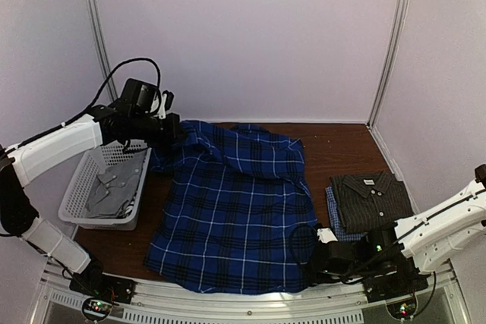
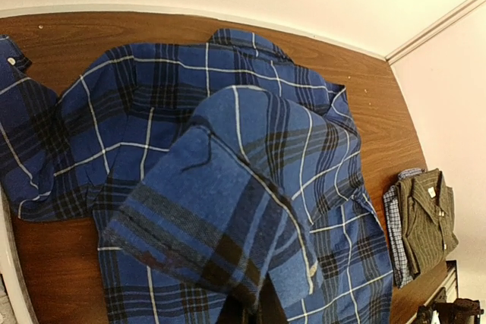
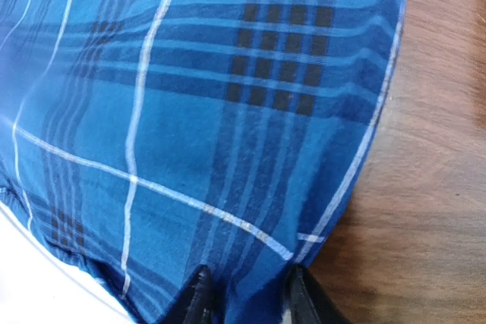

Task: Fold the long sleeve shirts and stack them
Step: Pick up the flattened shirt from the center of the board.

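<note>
The blue plaid shirt (image 1: 235,210) lies spread across the wooden table (image 1: 342,149). Its far-left part is lifted, and my left gripper (image 1: 171,123) is shut on that cloth. In the left wrist view this raised fold (image 2: 228,202) is pinched by the fingers, which show at the bottom edge. My right gripper (image 1: 320,257) is low at the shirt's near-right corner. Its two black fingertips (image 3: 196,297) stand apart astride the hem (image 3: 247,294), cloth between them. A folded dark grey checked shirt (image 1: 372,199) rests on a folded pale blue checked one (image 1: 334,216) at the right.
A white mesh basket (image 1: 80,191) with grey cloth (image 1: 114,187) in it stands at the left, under my left arm. White walls close in the back and both sides. The metal rail (image 1: 250,305) runs along the near edge.
</note>
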Action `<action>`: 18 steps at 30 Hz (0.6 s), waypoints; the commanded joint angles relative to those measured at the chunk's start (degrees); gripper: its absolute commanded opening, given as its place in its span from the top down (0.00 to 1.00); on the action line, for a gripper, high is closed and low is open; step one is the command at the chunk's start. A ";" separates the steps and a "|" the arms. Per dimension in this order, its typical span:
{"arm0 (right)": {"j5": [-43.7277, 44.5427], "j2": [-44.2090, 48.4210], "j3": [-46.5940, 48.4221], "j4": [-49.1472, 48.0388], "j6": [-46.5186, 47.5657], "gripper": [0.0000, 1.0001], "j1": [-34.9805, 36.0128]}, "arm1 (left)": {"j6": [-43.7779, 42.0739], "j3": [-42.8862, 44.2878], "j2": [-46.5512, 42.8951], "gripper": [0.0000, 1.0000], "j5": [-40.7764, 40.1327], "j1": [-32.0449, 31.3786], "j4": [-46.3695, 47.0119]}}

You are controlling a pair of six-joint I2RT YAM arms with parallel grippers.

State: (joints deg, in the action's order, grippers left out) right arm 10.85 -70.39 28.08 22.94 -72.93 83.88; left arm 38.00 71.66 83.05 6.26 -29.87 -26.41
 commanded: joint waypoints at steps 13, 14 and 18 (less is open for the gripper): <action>8.16 -5.58 19.23 7.49 5.55 0.95 3.28 | -7.40 13.99 3.17 1.00 -0.73 6.78 -4.88; 7.78 -7.21 21.21 6.76 7.05 0.95 3.27 | -7.96 14.82 3.59 1.00 -0.26 7.55 -5.19; 4.77 -15.19 28.17 1.46 13.50 0.94 3.10 | -9.60 17.78 5.68 1.00 0.03 9.85 -6.45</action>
State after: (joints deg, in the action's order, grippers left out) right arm 16.69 -79.70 50.98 29.23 -67.31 86.76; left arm 31.59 86.32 86.87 6.22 -22.13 -32.18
